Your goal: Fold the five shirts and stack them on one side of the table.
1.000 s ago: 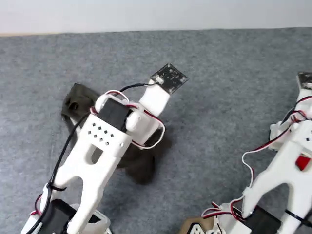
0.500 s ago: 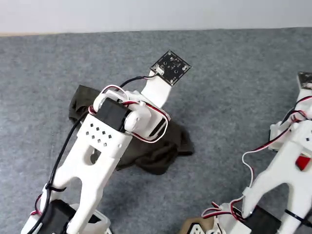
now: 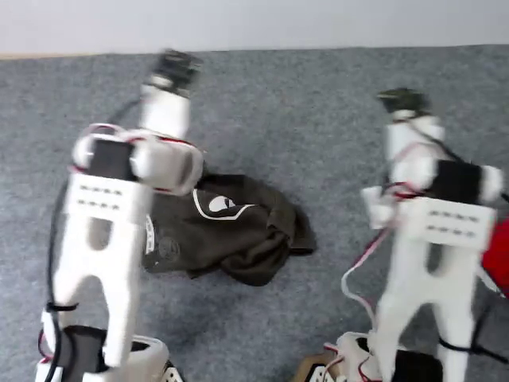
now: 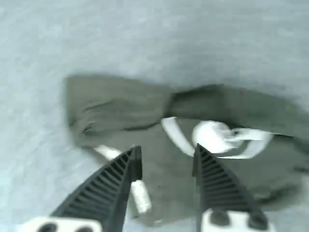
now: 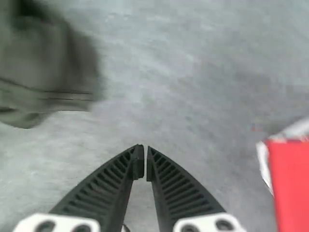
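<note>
A dark olive shirt [image 3: 238, 231] with a white print lies crumpled on the grey table [image 3: 318, 103], between the two arms. The left arm [image 3: 119, 183] stands over the shirt's left edge. In the left wrist view my left gripper [image 4: 166, 162] hangs open above the shirt [image 4: 145, 111], close to its white print [image 4: 217, 135], with nothing between the fingers. The right arm [image 3: 433, 207] is to the right of the shirt. My right gripper [image 5: 141, 157] is shut and empty over bare table, with the shirt [image 5: 38, 72] off to one side.
A red thing [image 3: 497, 267] shows at the table's right edge behind the right arm, and again as a red thing [image 5: 289, 186] with a white border in the right wrist view. Grey cloth covers the whole table.
The left arm has swung left off most of the shirt, which now lies mostly uncovered with its print showing. The right arm has swung in from the right edge towards the middle.
</note>
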You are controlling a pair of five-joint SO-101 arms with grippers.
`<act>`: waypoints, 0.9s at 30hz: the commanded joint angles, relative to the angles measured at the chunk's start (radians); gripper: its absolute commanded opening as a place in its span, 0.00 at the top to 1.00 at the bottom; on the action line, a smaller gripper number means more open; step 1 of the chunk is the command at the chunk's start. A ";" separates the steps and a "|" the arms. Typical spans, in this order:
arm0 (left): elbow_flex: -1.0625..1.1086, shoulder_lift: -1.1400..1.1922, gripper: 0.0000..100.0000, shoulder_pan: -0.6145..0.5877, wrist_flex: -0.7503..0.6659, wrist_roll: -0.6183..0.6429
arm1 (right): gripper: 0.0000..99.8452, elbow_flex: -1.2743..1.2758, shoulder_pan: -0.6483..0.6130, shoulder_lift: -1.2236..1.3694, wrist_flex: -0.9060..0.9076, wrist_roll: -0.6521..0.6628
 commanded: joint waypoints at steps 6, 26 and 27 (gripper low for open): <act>-0.010 0.029 0.82 -0.338 0.002 -0.081 | 0.98 -0.176 -0.329 0.196 0.041 -0.150; 0.200 0.028 0.82 -0.535 -0.086 -0.124 | 0.70 -0.295 -0.604 0.438 0.038 -0.526; 0.200 0.028 0.82 -0.537 -0.086 -0.124 | 0.70 -0.295 -0.604 0.455 0.038 -0.526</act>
